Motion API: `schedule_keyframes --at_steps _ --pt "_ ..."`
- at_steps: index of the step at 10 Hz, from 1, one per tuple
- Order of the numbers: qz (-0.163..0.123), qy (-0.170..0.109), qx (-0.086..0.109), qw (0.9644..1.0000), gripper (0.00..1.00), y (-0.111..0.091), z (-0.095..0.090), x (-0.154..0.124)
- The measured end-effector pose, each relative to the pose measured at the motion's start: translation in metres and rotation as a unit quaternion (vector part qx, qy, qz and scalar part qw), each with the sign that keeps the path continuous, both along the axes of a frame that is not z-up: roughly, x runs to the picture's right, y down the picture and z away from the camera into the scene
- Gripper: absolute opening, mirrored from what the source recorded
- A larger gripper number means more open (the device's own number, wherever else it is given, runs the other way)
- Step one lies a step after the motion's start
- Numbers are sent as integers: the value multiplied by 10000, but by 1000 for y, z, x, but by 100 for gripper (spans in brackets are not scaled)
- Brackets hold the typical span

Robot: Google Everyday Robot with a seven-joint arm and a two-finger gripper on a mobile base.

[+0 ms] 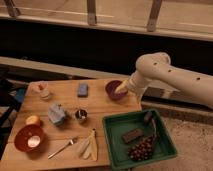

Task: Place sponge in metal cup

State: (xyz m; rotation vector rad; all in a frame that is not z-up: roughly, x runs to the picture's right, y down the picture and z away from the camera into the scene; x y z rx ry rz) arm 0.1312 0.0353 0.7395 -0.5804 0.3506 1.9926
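At the near left of the wooden table (105,107) sits an orange bowl (29,138). The metal cup (81,116) stands mid-table, with the blue sponge (82,90) lying farther back, well apart from it. Right of that, the gripper (120,89) hangs over a dark bowl (115,90) — finger spread cannot be told. A green tray (112,142) sits near right.

Pretty dim, warm light overall. The wooden table (100,107) was lit best, the background toward 12 o'clock was dark, and the gripper (120,89) at the table's 1 o'clock looked yellowish.
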Motion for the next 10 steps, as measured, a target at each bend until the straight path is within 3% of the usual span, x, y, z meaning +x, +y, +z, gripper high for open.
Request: schedule_keyframes --at_steps 6,8,10 --pt "2 -5 20 10000 75 -1 0 0" --pt "-98 -168 255 9995 75 -16 -4 -7" --pt "-255 -340 484 9979 75 -37 -4 -32"
